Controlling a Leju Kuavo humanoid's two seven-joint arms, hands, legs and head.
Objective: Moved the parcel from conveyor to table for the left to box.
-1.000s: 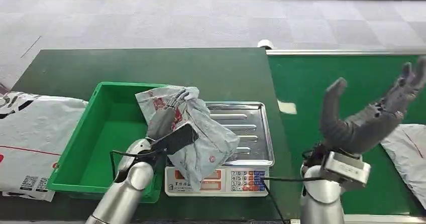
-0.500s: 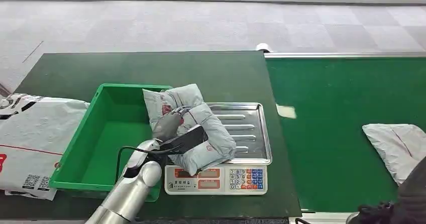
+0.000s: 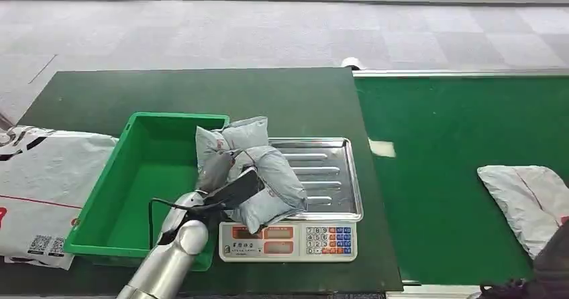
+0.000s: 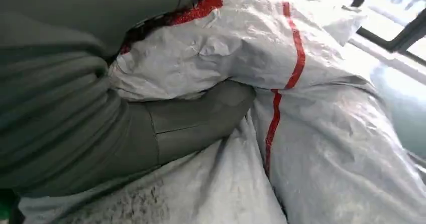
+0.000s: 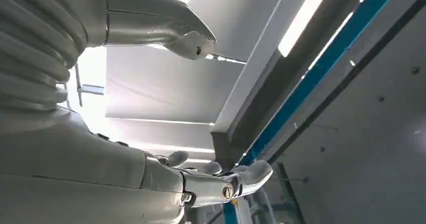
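My left hand (image 3: 216,170) grips a crumpled grey parcel (image 3: 258,178) with red print. The parcel hangs over the left part of the steel scale tray (image 3: 335,171), leaning against the right wall of the green bin (image 3: 144,178). In the left wrist view my thumb (image 4: 201,118) presses into the parcel (image 4: 311,108) along its red stripe. My right hand (image 5: 100,148) faces the ceiling, fingers apart, holding nothing; it is a dark shape at the lower right corner (image 3: 553,269) of the head view. A second grey parcel (image 3: 527,195) lies on the conveyor (image 3: 456,145).
The scale's keypad and display (image 3: 288,240) face the table's near edge. A large white printed bag (image 3: 40,185) lies left of the bin. The dark green table (image 3: 201,91) stretches behind the bin and scale.
My right arm has moved level from over the conveyor to the lower right corner. My left hand has drawn the parcel lower and slightly toward the bin. The camera tilted early on.
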